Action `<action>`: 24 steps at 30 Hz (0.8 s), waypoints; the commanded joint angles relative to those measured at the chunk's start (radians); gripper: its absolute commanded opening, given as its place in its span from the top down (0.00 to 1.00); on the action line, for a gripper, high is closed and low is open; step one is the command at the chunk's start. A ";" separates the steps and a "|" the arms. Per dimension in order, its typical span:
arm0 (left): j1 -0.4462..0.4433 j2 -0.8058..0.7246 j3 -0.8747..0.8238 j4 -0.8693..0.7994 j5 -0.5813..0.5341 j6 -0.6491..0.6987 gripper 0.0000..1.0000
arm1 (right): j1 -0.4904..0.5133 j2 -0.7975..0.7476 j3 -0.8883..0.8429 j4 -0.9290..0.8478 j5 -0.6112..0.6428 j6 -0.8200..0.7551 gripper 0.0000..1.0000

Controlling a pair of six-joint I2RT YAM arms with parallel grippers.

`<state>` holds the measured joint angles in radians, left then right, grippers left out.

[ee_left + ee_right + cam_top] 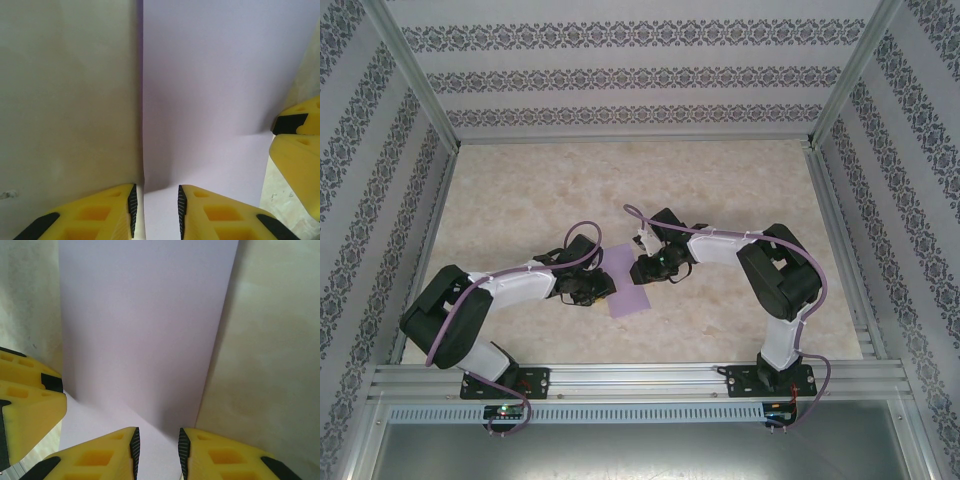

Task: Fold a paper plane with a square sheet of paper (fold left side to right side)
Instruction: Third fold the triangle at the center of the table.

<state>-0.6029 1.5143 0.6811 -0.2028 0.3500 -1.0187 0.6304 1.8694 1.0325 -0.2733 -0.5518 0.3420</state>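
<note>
Folded sheet long axis near-far, slightly skewed — L end effector, R end effector part-open over it.

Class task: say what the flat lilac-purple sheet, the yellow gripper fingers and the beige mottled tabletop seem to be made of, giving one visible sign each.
The flat lilac-purple sheet: thin matte paper, with no shine and crisp straight edges. The left gripper's yellow fingers: probably moulded or printed plastic, with hollow pockets and ribbed black pads. The beige mottled tabletop: marble-look surface, material unclear.
</note>
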 commanded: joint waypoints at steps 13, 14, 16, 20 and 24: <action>-0.034 0.023 0.012 0.085 0.029 -0.024 0.72 | 0.011 0.051 0.000 -0.044 0.038 -0.014 0.70; -0.034 0.021 0.013 0.084 0.026 -0.023 0.73 | 0.012 0.051 0.001 -0.044 0.038 -0.014 0.70; -0.034 0.015 0.015 0.078 0.022 -0.023 0.73 | 0.012 0.052 0.003 -0.044 0.040 -0.014 0.70; -0.034 -0.001 0.018 0.062 0.012 -0.020 0.74 | 0.014 0.055 0.005 -0.046 0.041 -0.014 0.70; -0.034 -0.011 0.021 0.054 0.009 -0.020 0.76 | 0.014 0.056 0.006 -0.046 0.041 -0.014 0.70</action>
<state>-0.6247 1.5166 0.6811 -0.1757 0.3576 -1.0267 0.6308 1.8748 1.0443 -0.2882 -0.5514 0.3420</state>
